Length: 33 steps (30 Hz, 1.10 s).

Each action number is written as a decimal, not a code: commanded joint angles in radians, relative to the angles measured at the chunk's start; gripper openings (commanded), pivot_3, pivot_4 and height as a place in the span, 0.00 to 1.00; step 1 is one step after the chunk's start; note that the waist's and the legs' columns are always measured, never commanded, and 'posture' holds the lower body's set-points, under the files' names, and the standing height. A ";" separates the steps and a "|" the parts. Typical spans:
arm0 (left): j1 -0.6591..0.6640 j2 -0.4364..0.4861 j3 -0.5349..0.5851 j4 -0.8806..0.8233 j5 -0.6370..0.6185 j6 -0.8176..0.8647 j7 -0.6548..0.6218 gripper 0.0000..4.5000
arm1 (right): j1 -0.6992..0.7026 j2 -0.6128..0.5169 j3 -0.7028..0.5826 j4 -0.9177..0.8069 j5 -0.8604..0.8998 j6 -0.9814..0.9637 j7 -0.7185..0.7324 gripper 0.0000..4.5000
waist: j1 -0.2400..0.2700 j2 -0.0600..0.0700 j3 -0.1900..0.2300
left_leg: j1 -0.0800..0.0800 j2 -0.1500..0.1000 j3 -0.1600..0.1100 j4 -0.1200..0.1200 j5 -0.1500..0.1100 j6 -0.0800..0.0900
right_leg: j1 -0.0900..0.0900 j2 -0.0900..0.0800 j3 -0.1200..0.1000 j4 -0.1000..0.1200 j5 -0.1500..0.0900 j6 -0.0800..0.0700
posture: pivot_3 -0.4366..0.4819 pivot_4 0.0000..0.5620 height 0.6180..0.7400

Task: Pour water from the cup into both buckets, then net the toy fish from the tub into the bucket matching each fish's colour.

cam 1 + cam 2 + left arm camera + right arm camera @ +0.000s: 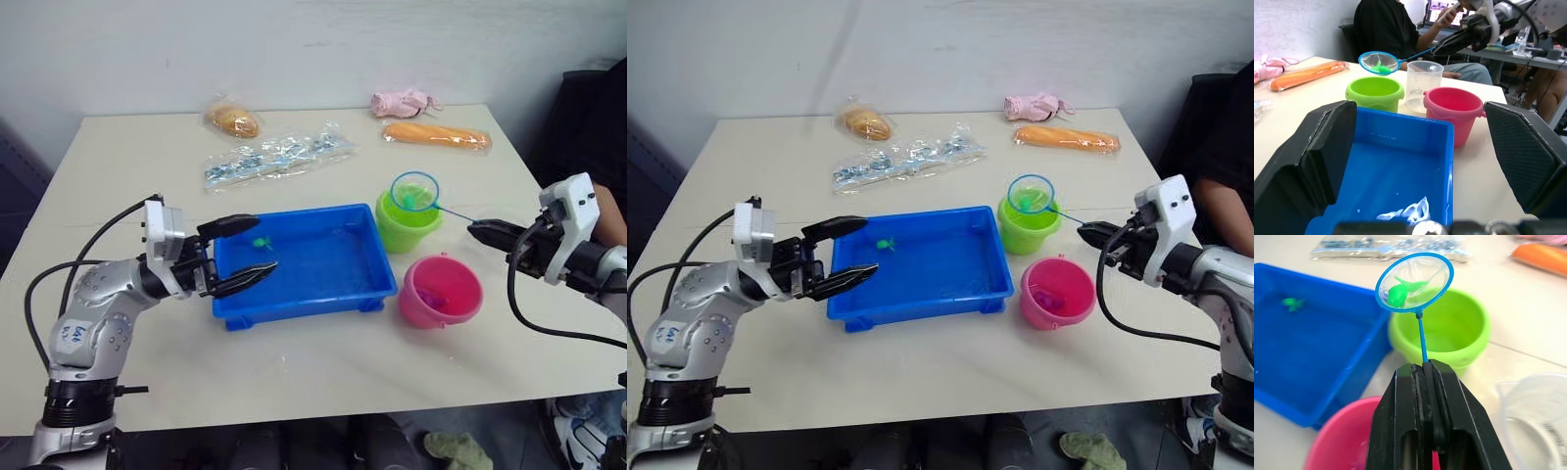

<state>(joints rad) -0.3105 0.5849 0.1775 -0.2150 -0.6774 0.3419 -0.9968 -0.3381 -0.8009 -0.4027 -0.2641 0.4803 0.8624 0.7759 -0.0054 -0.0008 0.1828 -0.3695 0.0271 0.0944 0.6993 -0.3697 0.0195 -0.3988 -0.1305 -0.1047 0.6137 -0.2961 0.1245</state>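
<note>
right gripper (1425, 369) pinched tight on net (1414, 282) handle | green fish (1398, 294) sat in net, right over green bucket (1462, 330) | left gripper (240, 257) spread wide at tub (313, 264) edge

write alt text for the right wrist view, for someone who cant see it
The right gripper, shut on the thin blue handle of a small round net, holds it over the lime green bucket with a green toy fish in the mesh. Beside the bucket is a blue tub with another green fish in it; a pink bucket sits nearer.
</note>
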 commanded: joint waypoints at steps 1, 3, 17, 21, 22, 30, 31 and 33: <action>-0.016 -0.009 -0.003 -0.002 0.010 -0.025 0.000 0.99 | 0.001 -0.035 0.027 0.030 -0.091 -0.154 -0.032 0.00 | 0.003 0.000 0.000 | 0.000 0.000 0.000 0.000 0.000 0.000 | 0.000 0.000 0.000 0.000 0.000 0.000 | 0.48 0.27 1.00; -0.014 -0.013 -0.001 -0.001 0.013 -0.030 -0.002 0.99 | 0.028 -0.066 0.058 0.048 -0.135 -0.224 -0.011 0.00 | 0.004 0.000 0.000 | 0.000 0.000 0.000 0.000 0.000 0.000 | 0.000 0.000 0.000 0.000 0.000 0.000 | 0.48 0.27 1.00; -0.009 -0.028 -0.017 -0.007 0.022 -0.034 0.007 0.99 | 0.069 -0.131 0.193 0.249 -0.525 -0.944 -0.124 0.00 | 0.005 0.000 0.000 | 0.000 0.000 0.001 0.000 0.001 -0.001 | 0.001 0.000 -0.001 -0.001 0.000 0.001 | 0.48 0.27 1.00; -0.009 -0.029 -0.018 -0.004 0.025 -0.036 0.010 0.99 | 0.065 -0.153 0.233 0.317 -0.635 -1.114 -0.177 0.00 | 0.004 0.000 0.000 | 0.000 0.001 0.000 0.000 0.001 -0.001 | 0.001 0.000 0.000 -0.001 0.000 0.001 | 0.48 0.27 1.00; -0.011 -0.030 -0.018 -0.002 0.025 -0.037 0.011 0.99 | 0.065 -0.165 0.244 0.336 -0.668 -1.163 -0.193 0.00 | 0.004 0.000 0.000 | 0.000 0.001 0.000 0.000 0.001 -0.001 | 0.001 0.000 0.000 -0.001 0.000 0.001 | 0.48 0.27 1.00; -0.016 -0.040 -0.016 0.001 0.028 -0.045 0.032 0.99 | 0.071 -0.190 0.265 0.418 -0.862 -1.382 -0.391 0.00 | 0.003 0.000 0.000 | 0.000 0.001 -0.001 0.000 0.001 -0.001 | 0.001 0.000 0.000 -0.001 0.000 0.001 | 0.48 0.27 1.00; -0.016 -0.041 -0.015 0.000 0.028 -0.044 0.034 0.99 | 0.073 -0.193 0.265 0.419 -0.884 -1.387 -0.410 0.00 | 0.003 0.000 0.000 | 0.000 0.001 -0.001 0.000 0.001 -0.001 | 0.001 0.000 0.000 -0.001 0.000 0.001 | 0.48 0.27 1.00; -0.008 -0.043 -0.015 -0.003 0.029 -0.046 0.036 0.99 | 0.076 -0.201 0.258 0.418 -0.930 -1.425 -0.467 0.00 | 0.003 0.000 0.000 | 0.000 0.001 -0.001 0.000 0.001 -0.001 | 0.001 0.000 0.000 -0.001 0.000 0.001 | 0.48 0.27 1.00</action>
<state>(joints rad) -0.3151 0.5462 0.1560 -0.1918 -0.6487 0.3150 -0.9633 -0.2637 -0.9785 -0.1157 0.1648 -0.4178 -0.5246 0.3649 -0.0020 -0.0007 0.1829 -0.3696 0.0285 0.0935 0.6995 -0.3684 0.0182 -0.3982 -0.1302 -0.1051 0.6128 -0.2958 0.1251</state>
